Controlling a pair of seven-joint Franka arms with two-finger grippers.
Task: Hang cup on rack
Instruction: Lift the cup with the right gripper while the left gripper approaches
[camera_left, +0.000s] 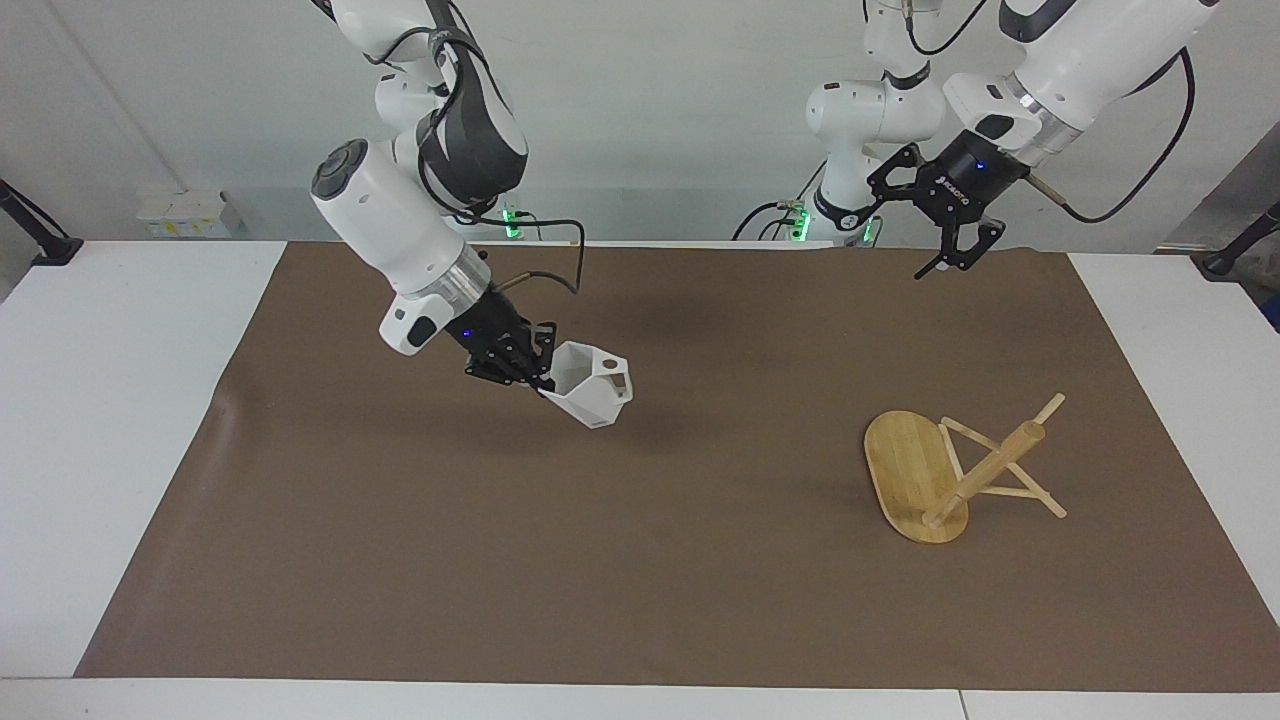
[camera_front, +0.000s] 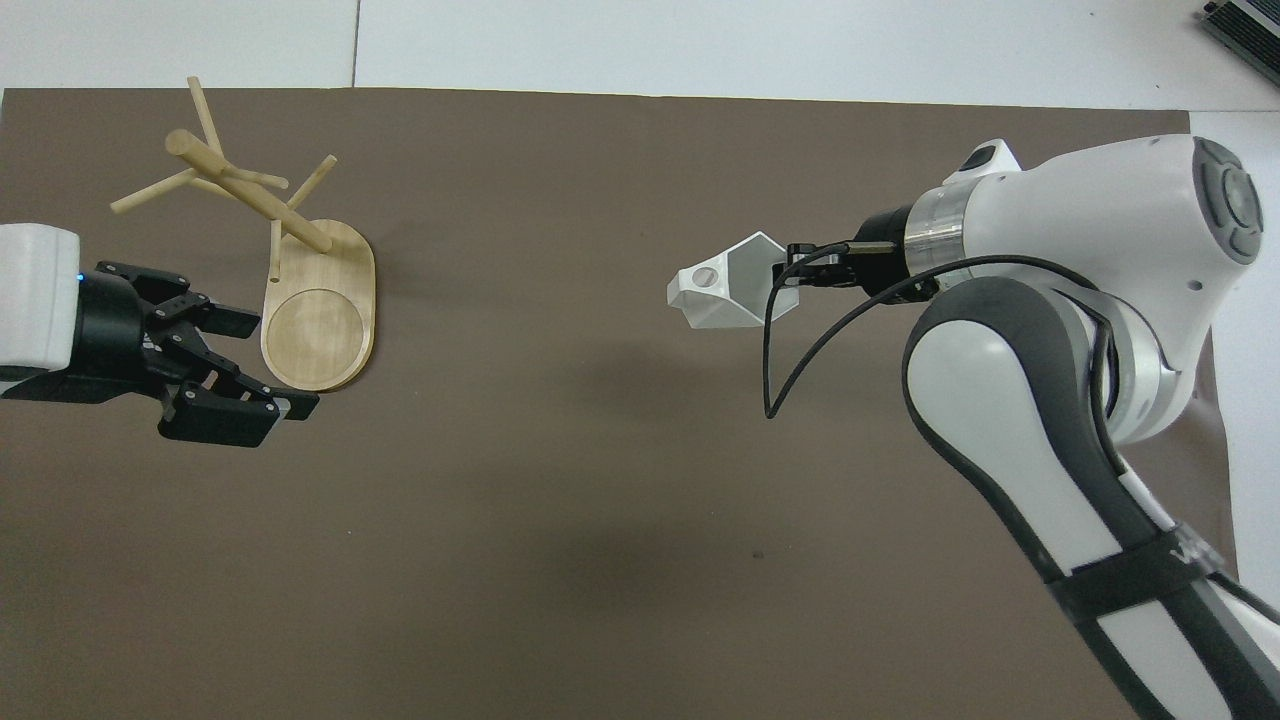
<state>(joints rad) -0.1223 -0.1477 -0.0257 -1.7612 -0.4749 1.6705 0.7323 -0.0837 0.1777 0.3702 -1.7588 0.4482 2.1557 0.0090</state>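
i've got the cup (camera_left: 592, 394) clamped by its rim in the right gripper (camera_left: 528, 376), up in the air and tipped over the brown mat (camera_left: 640, 560) around the middle of the table. the rack (camera_left: 958, 470) stands toward the left arm's end, well apart from the cup. the left gripper (camera_left: 950, 240) hangs high over the mat by the rack's base, fingers spread as far as i can tell.
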